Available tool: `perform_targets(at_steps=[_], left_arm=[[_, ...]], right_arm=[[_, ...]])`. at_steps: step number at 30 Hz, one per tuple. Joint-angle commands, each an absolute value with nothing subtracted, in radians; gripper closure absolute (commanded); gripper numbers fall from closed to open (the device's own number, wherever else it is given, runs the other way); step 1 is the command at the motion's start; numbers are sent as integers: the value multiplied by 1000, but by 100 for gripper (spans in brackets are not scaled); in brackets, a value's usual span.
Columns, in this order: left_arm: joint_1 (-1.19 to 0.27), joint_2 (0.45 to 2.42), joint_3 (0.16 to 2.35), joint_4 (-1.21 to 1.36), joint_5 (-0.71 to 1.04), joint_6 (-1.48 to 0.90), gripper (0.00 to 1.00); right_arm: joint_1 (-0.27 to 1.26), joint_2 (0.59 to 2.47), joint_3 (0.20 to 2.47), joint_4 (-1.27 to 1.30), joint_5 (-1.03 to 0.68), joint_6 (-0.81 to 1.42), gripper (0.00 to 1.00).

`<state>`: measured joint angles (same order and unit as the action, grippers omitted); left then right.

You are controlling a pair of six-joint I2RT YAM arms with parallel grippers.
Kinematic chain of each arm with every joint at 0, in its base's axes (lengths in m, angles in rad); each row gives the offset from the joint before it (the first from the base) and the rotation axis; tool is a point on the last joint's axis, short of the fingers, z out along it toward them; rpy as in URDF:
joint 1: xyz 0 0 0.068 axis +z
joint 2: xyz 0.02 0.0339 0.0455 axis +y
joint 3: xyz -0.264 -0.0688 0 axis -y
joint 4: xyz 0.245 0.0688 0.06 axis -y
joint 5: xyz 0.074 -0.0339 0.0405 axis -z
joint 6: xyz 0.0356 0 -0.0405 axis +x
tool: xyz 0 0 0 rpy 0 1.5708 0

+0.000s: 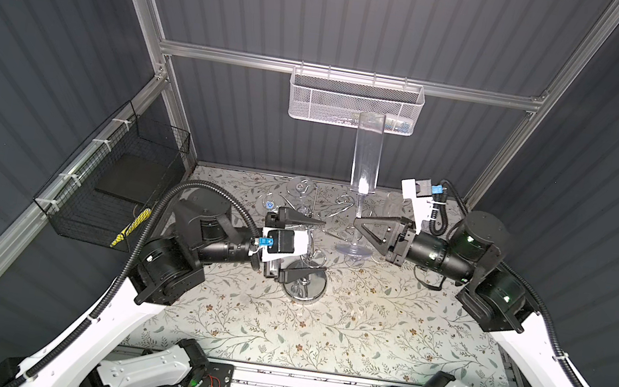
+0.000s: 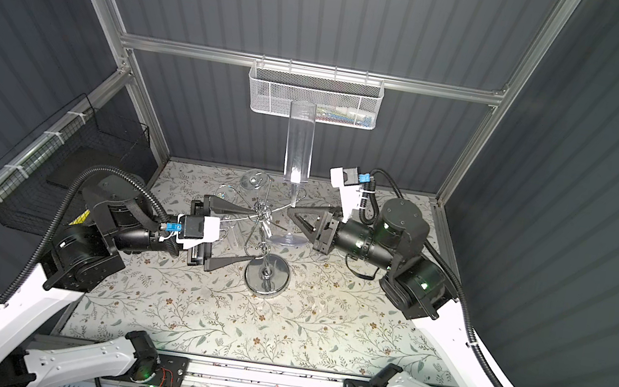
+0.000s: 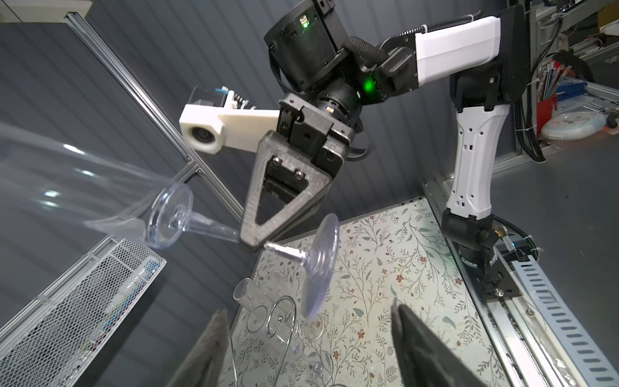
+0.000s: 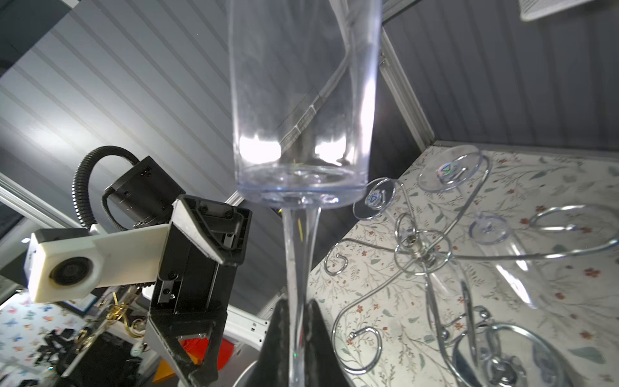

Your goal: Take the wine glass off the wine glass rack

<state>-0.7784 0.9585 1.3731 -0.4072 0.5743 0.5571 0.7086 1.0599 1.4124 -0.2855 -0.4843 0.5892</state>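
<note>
Handover at the rack: the left gripper stands wide open and empty in both top views. Its two fingers are splayed, and the twisted stem of the wine glass rack, a chrome wire tree on a round mirror base, rises just beyond its fingertips. Past those fingertips, toward the partner arm, the wine glass, a tall clear flute, stands upright and off the hooks. The rack's curled arms lie close beside its stem but, as far as the right wrist view shows, do not touch it. The right gripper is clamped tight on that stem, with the bowl above its fingers and the foot apparently hanging free below them over the floral tablecloth. The lift-off looks all but done. What is left, on this evidence, is to hand the flute over to the left gripper. It should be kept vertical so the top-heavy bowl does not swing in the narrow grip, with the foot held clear of the nearest hook. The open left gripper would do well to move in and take the flute without catching the wire arms, where other glasses hang foot-up. The only markings visible are small iridescent triangle stickers on two of those feet; no words can be read anywhere.
</note>
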Motion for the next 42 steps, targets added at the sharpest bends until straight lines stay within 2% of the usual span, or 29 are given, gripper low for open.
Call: perform_targets(at_steps=[1, 5, 10, 15, 25, 36, 42], left_arm=[[-783, 926, 1332, -280, 555, 385, 14], [-783, 911, 1286, -97, 532, 154, 1], [-782, 947, 1294, 55, 468, -116, 0], [-783, 1032, 1348, 101, 416, -331, 1], [-783, 1119, 1344, 215, 304, -550, 1], [-782, 1205, 1369, 305, 390, -689, 6], [-782, 1220, 1376, 299, 359, -692, 8]], right_arm=[[706, 1017, 1478, -415, -362, 393, 100], [707, 996, 1480, -492, -216, 231, 100], [712, 979, 1457, -537, -113, 95, 100], [746, 955, 1411, -526, -54, 7, 100], [812, 948, 1375, -508, -9, -65, 100], [864, 972, 1356, -503, -5, -60, 100], [883, 980, 1352, -503, 0, -54, 100]])
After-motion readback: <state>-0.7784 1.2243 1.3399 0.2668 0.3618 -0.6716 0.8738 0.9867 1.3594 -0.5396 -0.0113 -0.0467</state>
